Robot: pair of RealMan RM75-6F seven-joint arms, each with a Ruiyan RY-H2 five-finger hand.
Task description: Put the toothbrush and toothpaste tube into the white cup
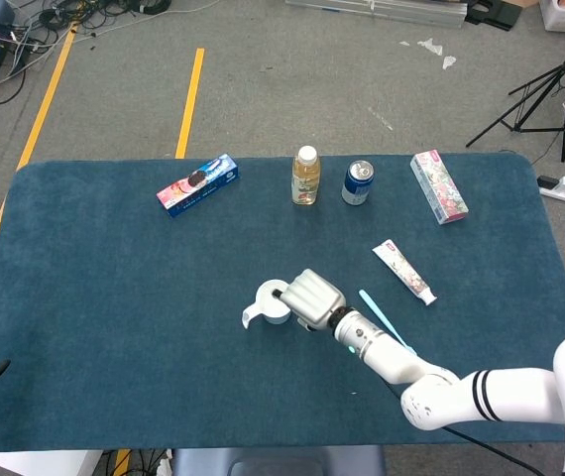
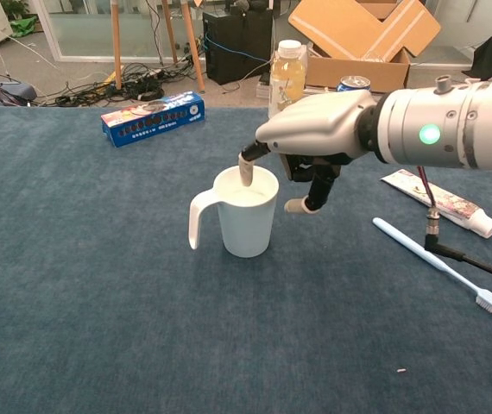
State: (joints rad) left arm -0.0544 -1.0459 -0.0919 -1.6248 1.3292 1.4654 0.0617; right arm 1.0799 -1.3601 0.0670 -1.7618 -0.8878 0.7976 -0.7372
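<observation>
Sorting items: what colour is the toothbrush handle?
Light blue toothbrush, clearest in the chest view.

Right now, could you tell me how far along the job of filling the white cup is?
Nothing is in the white cup yet. The toothbrush and the toothpaste tube both lie flat on the table, to the cup's right in the chest view. In hand: the right hand is at the cup, one of its fingers dipping over the rim, holding neither item. Both items remain to be picked up and placed.
</observation>
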